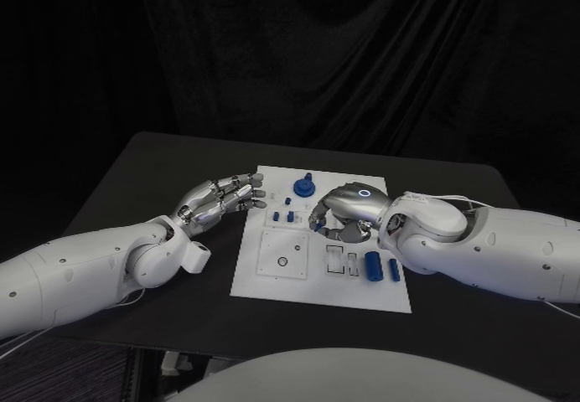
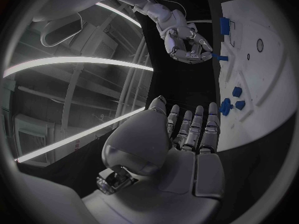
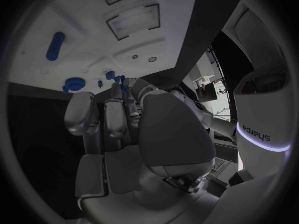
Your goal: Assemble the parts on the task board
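The white task board point(image 1: 317, 280) lies in the middle of the black table. My right hand point(image 1: 344, 214) hovers over its centre with fingers curled, pinching a small blue part point(image 2: 219, 57), which also peeks out between the fingers point(image 3: 126, 88). My left hand point(image 1: 226, 199) floats at the board's far left edge, fingers apart and holding nothing; its palm point(image 2: 187, 139) faces sideways. A blue round knob point(image 1: 305, 186) stands at the far edge, with small blue pegs point(image 1: 283, 216) near it. Two blue cylinders point(image 1: 382, 267) lie at the right side.
Rectangular recesses point(image 1: 285, 254) and narrow slots point(image 1: 342, 260) mark the board's near half. The black table point(image 1: 157, 176) stretches bare on both sides of the board, with a dark curtain behind it.
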Action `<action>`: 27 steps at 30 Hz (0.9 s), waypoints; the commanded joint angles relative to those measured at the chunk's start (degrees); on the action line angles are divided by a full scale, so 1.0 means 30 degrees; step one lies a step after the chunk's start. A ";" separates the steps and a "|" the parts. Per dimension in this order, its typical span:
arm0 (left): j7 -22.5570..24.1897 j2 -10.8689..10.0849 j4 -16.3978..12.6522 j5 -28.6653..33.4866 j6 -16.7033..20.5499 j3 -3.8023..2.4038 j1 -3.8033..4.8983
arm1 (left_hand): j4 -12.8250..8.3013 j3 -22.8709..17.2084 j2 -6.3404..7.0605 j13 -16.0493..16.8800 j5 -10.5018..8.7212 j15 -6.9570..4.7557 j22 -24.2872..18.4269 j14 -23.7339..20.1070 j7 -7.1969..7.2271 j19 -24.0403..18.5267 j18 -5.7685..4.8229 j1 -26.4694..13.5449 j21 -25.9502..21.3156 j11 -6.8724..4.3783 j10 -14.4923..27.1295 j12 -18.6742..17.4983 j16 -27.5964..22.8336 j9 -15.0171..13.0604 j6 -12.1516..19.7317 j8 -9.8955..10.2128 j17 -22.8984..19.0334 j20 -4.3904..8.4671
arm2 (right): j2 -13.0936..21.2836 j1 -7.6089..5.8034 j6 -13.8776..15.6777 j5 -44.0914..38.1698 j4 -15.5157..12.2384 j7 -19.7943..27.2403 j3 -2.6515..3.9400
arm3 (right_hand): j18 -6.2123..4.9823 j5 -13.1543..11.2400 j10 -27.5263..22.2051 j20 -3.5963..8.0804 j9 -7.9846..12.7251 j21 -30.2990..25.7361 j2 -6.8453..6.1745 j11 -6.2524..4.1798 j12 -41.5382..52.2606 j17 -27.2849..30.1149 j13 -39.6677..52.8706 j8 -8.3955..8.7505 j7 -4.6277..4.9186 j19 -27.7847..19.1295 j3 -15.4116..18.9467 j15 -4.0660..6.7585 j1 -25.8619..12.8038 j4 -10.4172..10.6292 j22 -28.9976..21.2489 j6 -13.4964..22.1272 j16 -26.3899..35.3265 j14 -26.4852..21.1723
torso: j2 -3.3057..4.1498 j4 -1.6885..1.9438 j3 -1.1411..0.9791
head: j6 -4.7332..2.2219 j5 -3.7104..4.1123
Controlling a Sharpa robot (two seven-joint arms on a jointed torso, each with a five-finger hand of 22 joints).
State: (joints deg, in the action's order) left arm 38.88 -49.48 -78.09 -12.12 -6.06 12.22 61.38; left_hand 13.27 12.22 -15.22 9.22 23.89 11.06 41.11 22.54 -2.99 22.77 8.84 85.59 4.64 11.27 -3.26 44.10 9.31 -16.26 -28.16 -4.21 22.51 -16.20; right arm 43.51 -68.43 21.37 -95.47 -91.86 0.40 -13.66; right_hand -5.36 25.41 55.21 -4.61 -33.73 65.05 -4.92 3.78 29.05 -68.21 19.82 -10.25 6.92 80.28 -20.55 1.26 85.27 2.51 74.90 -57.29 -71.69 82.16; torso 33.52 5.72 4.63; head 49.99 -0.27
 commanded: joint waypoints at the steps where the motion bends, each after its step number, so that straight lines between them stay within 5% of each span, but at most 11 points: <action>1: 0.2113 0.0047 -0.0037 0.0146 -0.0174 -0.0018 -0.0042 | -0.0052 -0.0080 -0.0043 -0.0016 -0.0107 0.0075 -0.0030 0.0009 -0.0067 -0.0090 0.0065 0.0152 -0.0035 0.0108 -0.0009 0.0021 0.0064 0.0015 0.0007 -0.0078 -0.0032 -0.0013 | -0.0417 0.0307 -0.0306 -0.1850 0.0209 -0.0415 0.0005 | 0.0155 -0.0145 0.0301 -0.0002 0.0012 0.0115 -0.0097 -0.0201 -0.0070 -0.0047 0.0028 0.0073 0.0006 0.0180 0.0044 0.0030 0.0125 -0.0086 0.2880 0.0081 -0.0103 0.0129 | 0.0019 -0.0062 -0.0032 | 0.0002 -0.0154; 12: 0.2109 0.0174 0.0070 0.0146 -0.0244 -0.0018 -0.0125 | -0.0094 -0.0133 -0.0057 -0.0029 -0.0273 0.0069 -0.0045 -0.0005 -0.0056 -0.0095 0.0063 0.0159 -0.0042 0.0127 -0.0021 0.0019 0.0088 0.0045 0.0060 -0.0059 -0.0039 -0.0004 | -0.1965 0.1245 -0.0050 -0.3124 0.1619 -0.0239 0.0003 | 0.0159 -0.0233 0.0387 0.0017 0.0010 0.0202 -0.0152 -0.0238 -0.0065 -0.0110 0.0029 0.0096 -0.0039 0.0218 0.0069 0.0088 0.0153 -0.0125 0.2900 0.0018 -0.0171 0.0166 | 0.0010 0.0003 -0.0054 | 0.0002 -0.0295; 27: 0.2027 0.0305 0.0260 0.0146 -0.0398 -0.0018 -0.0315 | -0.0107 -0.0174 -0.0082 -0.0044 -0.0411 0.0073 -0.0058 -0.0045 -0.0083 -0.0101 0.0059 0.0140 -0.0049 0.0129 -0.0016 0.0007 0.0094 0.0033 0.0025 -0.0065 -0.0050 -0.0003 | -0.2629 0.1557 -0.0025 -0.3241 0.2096 -0.0272 0.0008 | 0.0174 -0.0417 0.0487 0.0034 0.0033 0.0301 -0.0175 -0.0279 -0.0072 -0.0145 0.0024 0.0175 -0.0052 0.0261 0.0104 0.0103 0.0119 -0.0105 0.2923 0.0021 -0.0222 0.0204 | 0.0034 -0.0018 -0.0055 | 0.0002 -0.0329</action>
State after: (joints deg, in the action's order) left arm 38.89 -48.71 -77.25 -12.11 -6.37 12.22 60.55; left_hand 13.02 11.96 -15.22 9.16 22.89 11.06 41.00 22.54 -2.99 22.77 8.84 85.59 4.64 11.26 -3.26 44.10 9.31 -16.18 -28.16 -4.21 22.45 -16.19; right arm 35.66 -63.92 21.14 -104.18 -85.60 0.33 -13.66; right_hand -5.37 24.53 55.72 -4.61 -33.57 65.85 -5.16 3.45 28.77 -68.65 19.86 -9.97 6.92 80.68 -20.39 1.48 85.49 2.36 74.94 -57.29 -72.19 82.37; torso 33.61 5.71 4.44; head 49.99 -1.20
